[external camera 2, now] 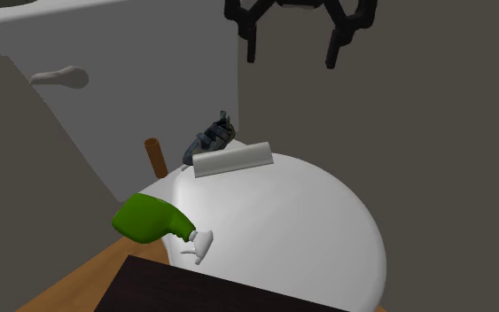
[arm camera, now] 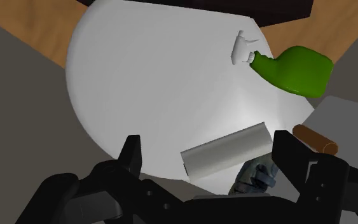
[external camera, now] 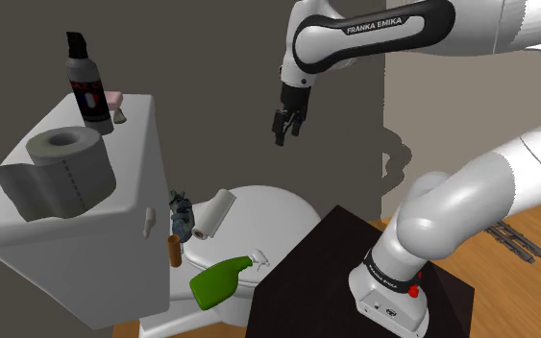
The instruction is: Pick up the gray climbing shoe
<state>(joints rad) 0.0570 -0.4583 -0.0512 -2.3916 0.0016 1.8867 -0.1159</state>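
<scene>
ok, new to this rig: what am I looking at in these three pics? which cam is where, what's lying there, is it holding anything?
These are simulator renders of one white Franka arm on a box stand, ending in a black two-finger gripper. The shoulder view looks down from beside the stand. The second exterior view sits low, looking across the toilet. The wrist view looks along the fingers.

On the white toilet lid lie a green spray bottle and a pale roll. Behind the roll, toward the tank, is the gray climbing shoe, with a brown cylinder nearby. The tank top carries a toilet paper roll and a black spray can.

The gripper is open above the lid, holding nothing.
</scene>
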